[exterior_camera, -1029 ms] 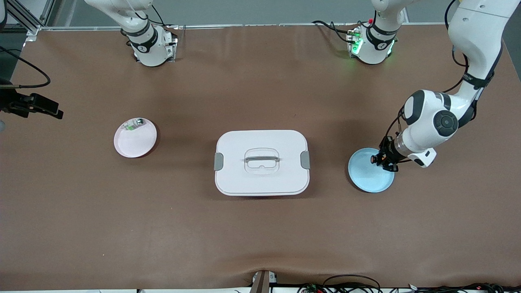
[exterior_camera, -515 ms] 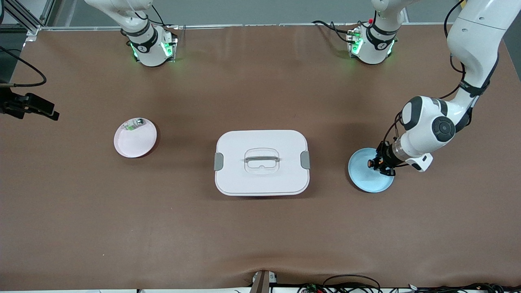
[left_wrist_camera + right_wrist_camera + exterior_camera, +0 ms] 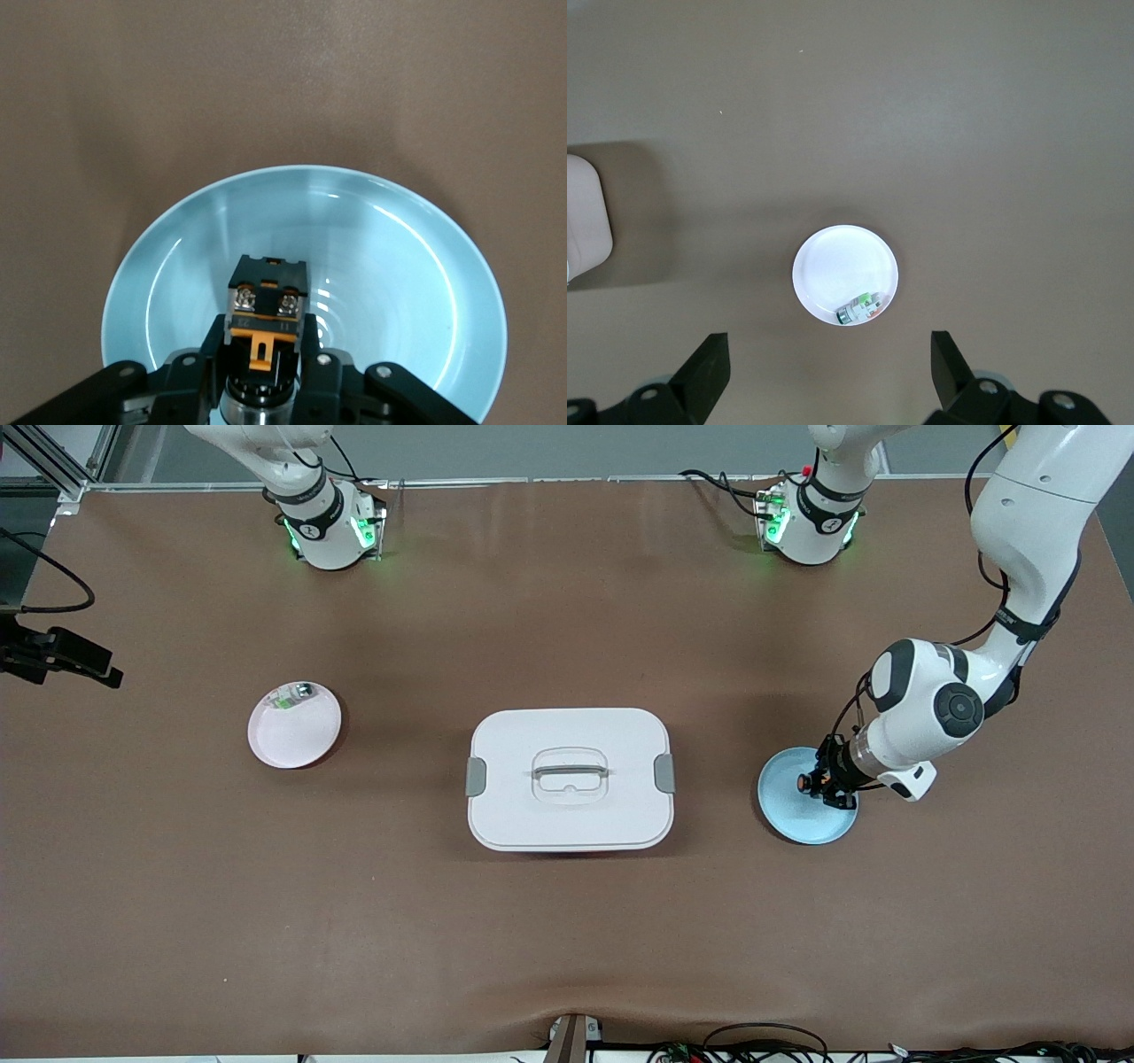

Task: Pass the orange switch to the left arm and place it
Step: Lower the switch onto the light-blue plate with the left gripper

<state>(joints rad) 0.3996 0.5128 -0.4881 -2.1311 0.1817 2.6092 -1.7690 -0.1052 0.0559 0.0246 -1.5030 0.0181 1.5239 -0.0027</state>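
Observation:
My left gripper (image 3: 811, 783) is shut on the orange switch (image 3: 803, 782), a small black block with an orange clip. It holds the switch low over the blue plate (image 3: 802, 820). In the left wrist view the switch (image 3: 268, 292) sits between my left gripper's (image 3: 264, 347) fingers, with the blue plate (image 3: 390, 257) under it. The white box (image 3: 523, 810) with grey latches stands mid-table, between the two plates. My right gripper (image 3: 828, 338) is open and empty, high over the table by the pink plate (image 3: 833, 261).
The pink plate (image 3: 292, 737) lies toward the right arm's end and holds a green-and-silver component (image 3: 292, 694), which also shows in the right wrist view (image 3: 861, 310). A corner of the box (image 3: 585, 221) shows there too. Cables run along the table's near edge.
My left gripper has come down a little over the blue plate, still holding the switch. The right arm's black hand at the front view's edge has shifted slightly outward.

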